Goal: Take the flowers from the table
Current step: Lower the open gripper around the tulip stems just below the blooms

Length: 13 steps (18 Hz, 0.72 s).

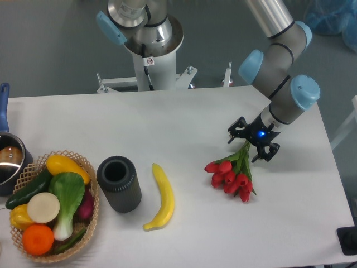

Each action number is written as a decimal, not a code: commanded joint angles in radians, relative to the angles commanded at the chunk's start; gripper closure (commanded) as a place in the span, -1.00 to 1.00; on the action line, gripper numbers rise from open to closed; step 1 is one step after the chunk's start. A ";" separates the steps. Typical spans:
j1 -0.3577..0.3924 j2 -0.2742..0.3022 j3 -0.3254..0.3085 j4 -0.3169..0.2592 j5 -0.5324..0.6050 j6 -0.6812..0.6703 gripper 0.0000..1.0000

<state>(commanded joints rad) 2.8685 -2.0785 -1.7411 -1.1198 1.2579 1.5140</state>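
The flowers [230,174], a bunch of red tulip buds with green stems and leaves, lie on the white table [184,117] at the right of centre. Their buds point to the lower left and their stems run up to the right. My gripper [251,139] hangs over the stem end with its jaws apart, one finger [236,126] to the upper left of the stems and the other to their lower right. The stems pass between the fingers, and the gripper is open and not closed on them.
A yellow banana [160,196] and a dark upright cylinder cup [118,183] lie left of the flowers. A wicker basket [92,215] of vegetables sits at the front left, with a pot [8,159] behind it. The robot's base [149,50] stands at the table's back edge.
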 joint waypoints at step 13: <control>0.002 0.003 -0.014 -0.003 0.002 0.032 -0.23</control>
<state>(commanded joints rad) 2.8701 -2.0755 -1.7549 -1.1229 1.2594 1.5463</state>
